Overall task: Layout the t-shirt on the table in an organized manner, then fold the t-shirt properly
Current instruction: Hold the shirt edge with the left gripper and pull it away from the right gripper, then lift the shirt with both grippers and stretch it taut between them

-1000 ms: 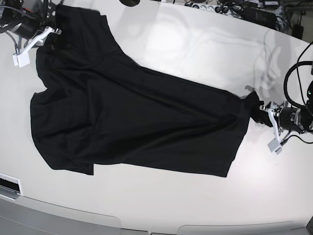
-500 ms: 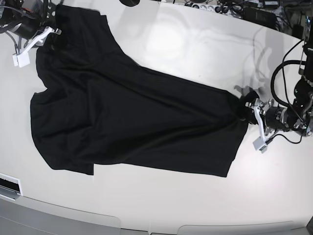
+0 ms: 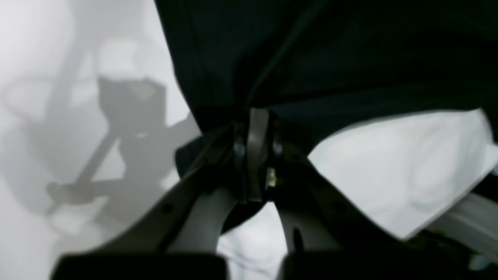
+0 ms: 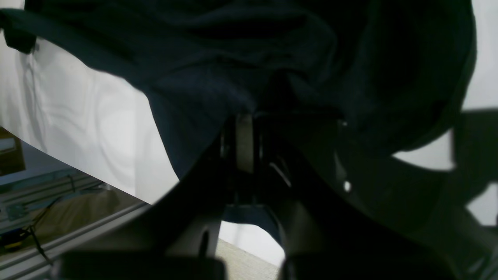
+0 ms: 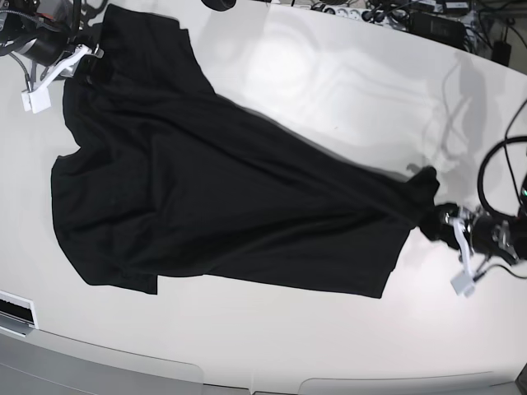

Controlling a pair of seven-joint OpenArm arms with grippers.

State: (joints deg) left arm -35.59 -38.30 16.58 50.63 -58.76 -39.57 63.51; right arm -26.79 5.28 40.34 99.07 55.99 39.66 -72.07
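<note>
The t-shirt (image 5: 222,189) is spread across the white table (image 5: 329,74), running on a slant from the upper left of the base view toward the lower right, with its wider part lying flat at the left and its far end drawn into a narrow bunch at the right. That bunched end is clamped by the left gripper (image 5: 449,224), seen at the right edge of the base view; in the left wrist view its fingers (image 3: 255,155) are pressed together with black cloth pinched between them, and the fabric fans upward from the grip over the bright tabletop. The opposite end is held by the right gripper (image 5: 89,53) at the upper left corner of the base view; in the right wrist view its fingers (image 4: 244,144) are closed on a fold of the shirt, which is draped thickly around and above them. Taut creases are seen in the cloth along the line between the two grips. The table's rounded near edge is visible along the bottom of the base view.
</note>
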